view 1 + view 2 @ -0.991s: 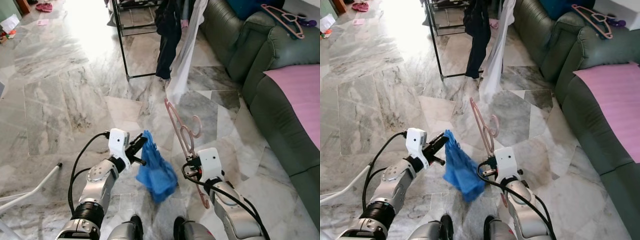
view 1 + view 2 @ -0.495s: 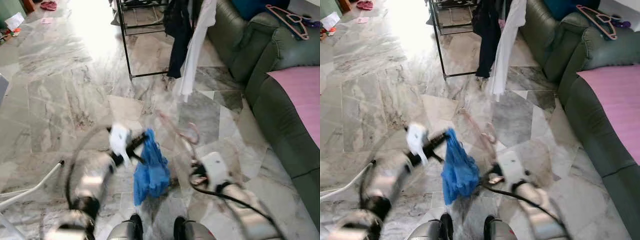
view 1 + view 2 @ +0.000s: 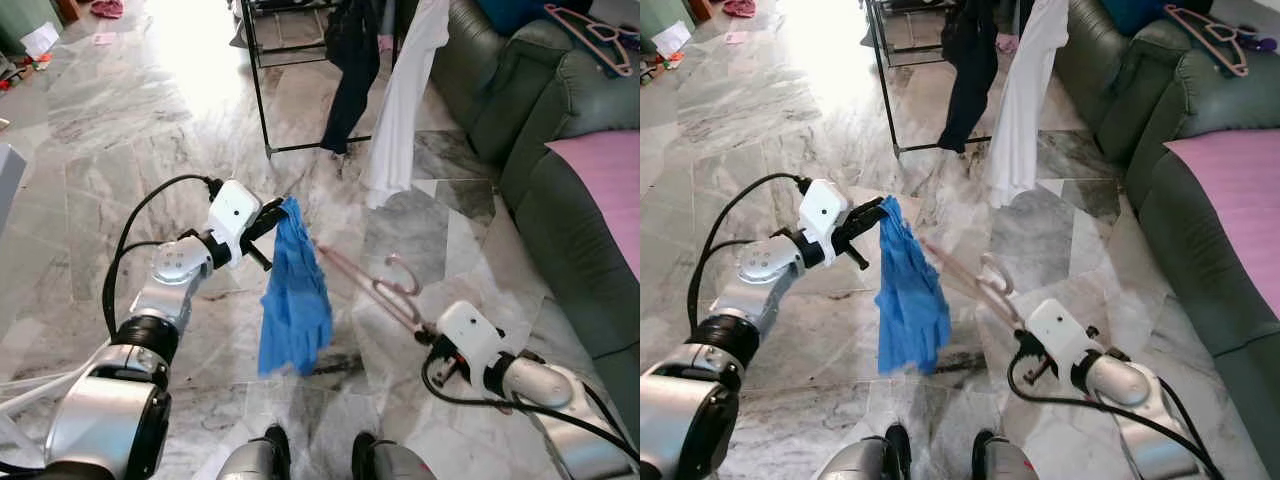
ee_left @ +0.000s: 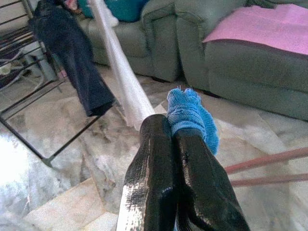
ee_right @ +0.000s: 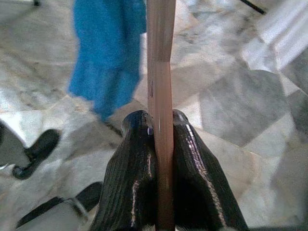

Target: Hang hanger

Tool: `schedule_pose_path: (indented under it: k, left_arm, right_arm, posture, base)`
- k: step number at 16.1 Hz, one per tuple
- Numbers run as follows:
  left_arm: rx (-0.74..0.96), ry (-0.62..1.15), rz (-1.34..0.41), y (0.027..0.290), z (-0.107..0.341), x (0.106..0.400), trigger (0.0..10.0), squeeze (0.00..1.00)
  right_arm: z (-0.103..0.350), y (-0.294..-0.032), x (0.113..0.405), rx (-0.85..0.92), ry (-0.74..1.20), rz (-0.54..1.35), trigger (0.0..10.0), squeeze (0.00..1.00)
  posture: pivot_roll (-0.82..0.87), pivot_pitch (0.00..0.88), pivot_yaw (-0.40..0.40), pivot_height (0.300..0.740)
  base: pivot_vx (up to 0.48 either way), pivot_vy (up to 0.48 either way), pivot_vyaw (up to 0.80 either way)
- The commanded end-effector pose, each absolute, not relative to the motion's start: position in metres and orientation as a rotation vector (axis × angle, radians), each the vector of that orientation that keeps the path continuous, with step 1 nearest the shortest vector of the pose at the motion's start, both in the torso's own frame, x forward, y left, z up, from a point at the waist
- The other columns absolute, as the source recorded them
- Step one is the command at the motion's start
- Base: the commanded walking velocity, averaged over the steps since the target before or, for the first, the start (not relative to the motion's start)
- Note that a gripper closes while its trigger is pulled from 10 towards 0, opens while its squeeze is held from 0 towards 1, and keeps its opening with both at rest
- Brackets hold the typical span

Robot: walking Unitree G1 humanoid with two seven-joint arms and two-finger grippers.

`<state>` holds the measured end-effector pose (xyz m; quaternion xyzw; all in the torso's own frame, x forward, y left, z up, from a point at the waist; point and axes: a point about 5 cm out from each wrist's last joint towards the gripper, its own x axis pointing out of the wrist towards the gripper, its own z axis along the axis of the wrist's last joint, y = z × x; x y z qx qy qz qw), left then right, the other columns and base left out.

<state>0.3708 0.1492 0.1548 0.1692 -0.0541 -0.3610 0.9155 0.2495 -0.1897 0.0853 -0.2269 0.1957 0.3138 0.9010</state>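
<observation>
Hanger (image 3: pixel 365 281) (pink) between right fingers (image 5: pixel 137 159)

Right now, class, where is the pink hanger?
The pink hanger is clamped in the right gripper, stretching toward the blue cloth held by the left gripper.

Fuzzy blue cloth (image 3: pixel 294 290); smooth pink plastic hanger (image 3: pixel 368 285); glossy marble floor (image 3: pixel 120 130).

pink hanger (image 3: pixel 352 274) blurred; rack (image 3: pixel 262 80) cropped
</observation>
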Motion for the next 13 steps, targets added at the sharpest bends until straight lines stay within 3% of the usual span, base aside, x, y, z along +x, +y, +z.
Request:
schedule_pose_path:
  k: [1, 4, 7, 13]
  left_arm:
    - [0.406, -0.114, -0.808, 0.148, 0.155, 0.369, 10.0, 0.00]
    - [0.444, -0.150, -0.883, 0.141, 0.157, 0.366, 10.0, 0.00]
    - [0.541, -0.171, -0.786, 0.147, 0.161, 0.371, 10.0, 0.00]
    - [0.573, -0.186, -0.642, 0.165, 0.174, 0.379, 10.0, 0.00]
  right_arm:
    - [0.090, -0.186, 0.244, -0.444, 0.394, 0.706, 10.0, 0.00]
    - [0.094, -0.182, 0.233, -0.388, 0.415, 0.816, 10.0, 0.00]
    - [0.095, -0.174, 0.220, -0.354, 0.460, 0.932, 10.0, 0.00]
    - [0.094, -0.182, 0.212, -0.382, 0.520, 0.943, 10.0, 0.00]
  posture:
    - [-0.18, 0.238, 0.056, 0.740]
    - [-0.18, 0.233, 0.055, 0.740]
    - [-0.18, 0.231, 0.052, 0.740]
    - [-0.17, 0.230, 0.072, 0.740]
  base:
    - [0.000, 0.000, 0.00]
    - [0.000, 0.000, 0.00]
    - [0.000, 0.000, 0.00]
    - [0.000, 0.000, 0.00]
